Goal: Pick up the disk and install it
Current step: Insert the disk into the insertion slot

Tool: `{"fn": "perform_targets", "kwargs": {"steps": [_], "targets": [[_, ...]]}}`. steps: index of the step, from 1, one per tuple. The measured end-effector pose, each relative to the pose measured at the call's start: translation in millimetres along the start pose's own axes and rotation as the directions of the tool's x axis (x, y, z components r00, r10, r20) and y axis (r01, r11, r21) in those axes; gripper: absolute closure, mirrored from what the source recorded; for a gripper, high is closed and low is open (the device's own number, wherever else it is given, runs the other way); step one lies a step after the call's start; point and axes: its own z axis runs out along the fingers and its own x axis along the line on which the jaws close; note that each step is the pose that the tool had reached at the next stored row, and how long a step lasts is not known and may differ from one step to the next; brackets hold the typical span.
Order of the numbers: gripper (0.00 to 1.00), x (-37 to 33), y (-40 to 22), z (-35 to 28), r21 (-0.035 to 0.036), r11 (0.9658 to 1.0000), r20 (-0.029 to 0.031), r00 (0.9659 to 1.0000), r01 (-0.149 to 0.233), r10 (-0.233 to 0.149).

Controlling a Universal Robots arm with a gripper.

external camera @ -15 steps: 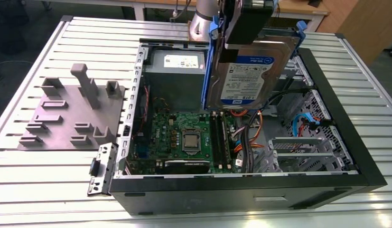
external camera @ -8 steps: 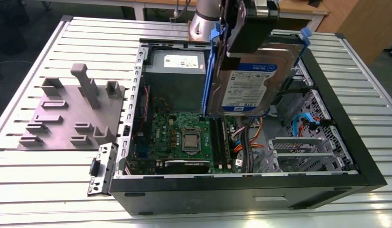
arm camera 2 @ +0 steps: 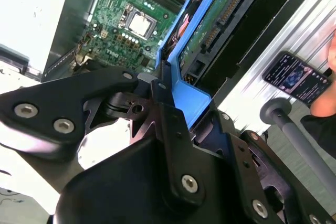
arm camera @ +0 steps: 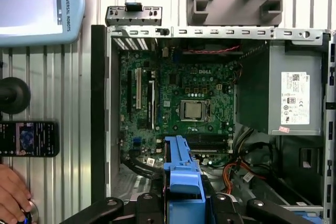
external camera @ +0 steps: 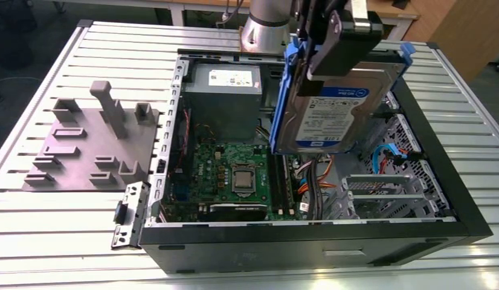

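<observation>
Holding a flat rectangular silver-grey metal disk [external camera: 330, 115] with a white-and-blue label, the arm's black gripper [external camera: 318, 69] hangs above the open black computer case [external camera: 314, 232]. The jaws are closed on the disk's upper end, pinching the bright blue plastic bracket [external camera: 292, 72] that frames it. In the second wrist view the black fingers [arm camera 2: 165, 111] press against that bracket [arm camera 2: 189, 90]. The disk is in the air, on edge and slightly tilted, with its label facing the exterior view. Its lower end sits over the case interior, just to the exterior view's right of the green motherboard [external camera: 233, 175]; whether it touches anything inside cannot be told. A large grey metal box with a white sticker [external camera: 225, 90] sits at the far end of the case. A grey moulded fixture plate [external camera: 88, 145] lies on the slatted aluminium table [external camera: 56, 229], on the exterior view's left of the case. In the first wrist view a person's hand [arm camera: 13, 195] and a dark phone [arm camera: 29, 138] lie on the table beside the case.
</observation>
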Motion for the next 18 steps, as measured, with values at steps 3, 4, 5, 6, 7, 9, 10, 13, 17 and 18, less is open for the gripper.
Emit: {"fn": "perform_targets", "kwargs": {"steps": [3,4,5,6,7,9,10,13,17,18], "targets": [[0.64,1.5,-2.6,0.4,-0.0001,1.0,-0.0001,1.0,0.0,0.0],[0.64,2.6,-2.8,0.6,0.0,1.0,0.0,1.0,0.0,0.0],[0.64,4.2,-2.9,0.7,0.0,1.0,0.0,1.0,0.0,0.0],[0.64,6.1,-2.9,0.9,0.0,1.0,0.0,1.0,0.0,0.0],[0.64,10.4,-3.0,1.2,0.0,1.0,-0.0001,1.0,0.0,0.0],[0.64,11.9,-2.9,1.3,0.0,1.0,0.0,1.0,0.0,0.0],[0.64,11.9,-2.9,1.3,0.0,1.0,0.0,1.0,0.0,0.0],[0.64,13.2,-2.9,1.4,0.0,1.0,0.0,1.0,0.0,0.0],[0.64,13.3,-3.0,1.4,0.0,1.0,0.0,1.0,0.0,0.0],[0.64,13.4,-3.0,1.4,0.0,1.0,0.0,1.0,0.0,0.0]]}}
